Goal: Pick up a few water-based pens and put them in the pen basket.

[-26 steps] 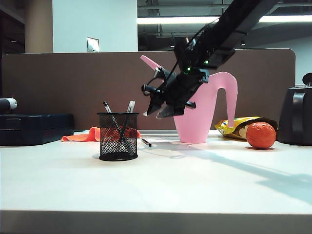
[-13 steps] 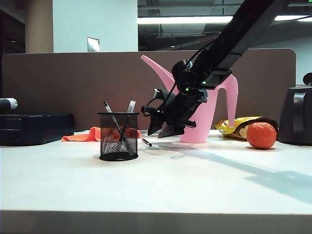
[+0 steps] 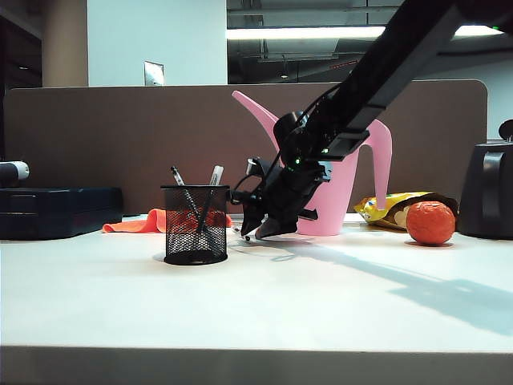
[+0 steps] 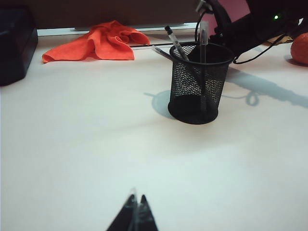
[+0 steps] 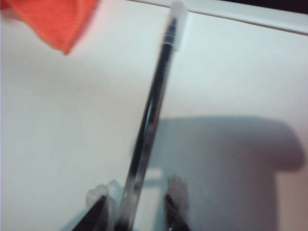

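Observation:
The black mesh pen basket (image 3: 195,224) (image 4: 198,82) stands on the white table with two water-based pens (image 3: 183,188) (image 4: 174,38) leaning in it. Another pen (image 5: 154,110) (image 4: 161,52) lies flat on the table just behind the basket. My right gripper (image 3: 258,228) (image 5: 137,202) is down at the table over that pen. Its jaws are open and straddle the pen's near end, with a gap still showing on one side. My left gripper (image 4: 136,202) hangs shut over bare table in front of the basket, holding nothing; it does not show in the exterior view.
A pink watering can (image 3: 353,172) stands behind my right arm. An orange ball (image 3: 430,222) and a yellow snack bag (image 3: 385,207) lie to its right, beside a black appliance (image 3: 489,192). An orange cloth (image 3: 136,223) and a dark case (image 3: 56,210) sit back left.
My right arm has come down from above the table to the pen lying behind the basket, and its jaws have narrowed somewhat. The basket and its pens have not moved.

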Robot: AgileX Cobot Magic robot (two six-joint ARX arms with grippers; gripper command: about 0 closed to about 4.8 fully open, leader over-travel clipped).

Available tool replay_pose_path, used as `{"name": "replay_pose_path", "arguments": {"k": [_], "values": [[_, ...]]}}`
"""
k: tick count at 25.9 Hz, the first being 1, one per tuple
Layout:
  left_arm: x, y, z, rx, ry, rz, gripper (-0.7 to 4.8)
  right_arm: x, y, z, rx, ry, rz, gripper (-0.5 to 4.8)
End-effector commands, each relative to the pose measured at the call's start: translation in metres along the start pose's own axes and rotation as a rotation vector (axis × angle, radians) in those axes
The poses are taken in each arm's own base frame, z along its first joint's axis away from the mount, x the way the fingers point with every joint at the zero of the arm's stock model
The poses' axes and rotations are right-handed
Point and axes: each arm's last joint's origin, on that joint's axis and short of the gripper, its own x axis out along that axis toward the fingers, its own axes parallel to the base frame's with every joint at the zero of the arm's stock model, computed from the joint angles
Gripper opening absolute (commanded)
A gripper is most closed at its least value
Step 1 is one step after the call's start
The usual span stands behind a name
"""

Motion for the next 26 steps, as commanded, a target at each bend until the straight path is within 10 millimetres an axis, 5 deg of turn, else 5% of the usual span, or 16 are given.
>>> {"name": "replay_pose_path", "arguments": {"k": [1, 11, 14, 24, 26], "values": [[0.000, 0.000, 0.001, -0.002, -0.002, 0.001, -0.04, 0.007, 0.003, 0.005, 0.000, 0.020, -0.027, 1.46], [0.000, 0.001, 0.001, -0.002, -0.001, 0.020, -0.04, 0.013, 0.002, 0.000, -0.006, 0.045, -0.086, 0.84], [0.000, 0.001, 0.001, -0.002, -0.002, 0.020, -0.04, 0.013, 0.001, -0.005, 0.001, 0.089, -0.102, -0.09], [0.000, 0.001, 0.001, -0.002, -0.001, 0.020, -0.04, 0.012, 0.001, -0.007, 0.006, 0.119, -0.105, -0.08], [0.000, 0.001, 0.001, -0.002, -0.001, 0.020, -0.04, 0.012, 0.002, -0.005, 0.010, 0.096, -0.099, 0.71]]}}
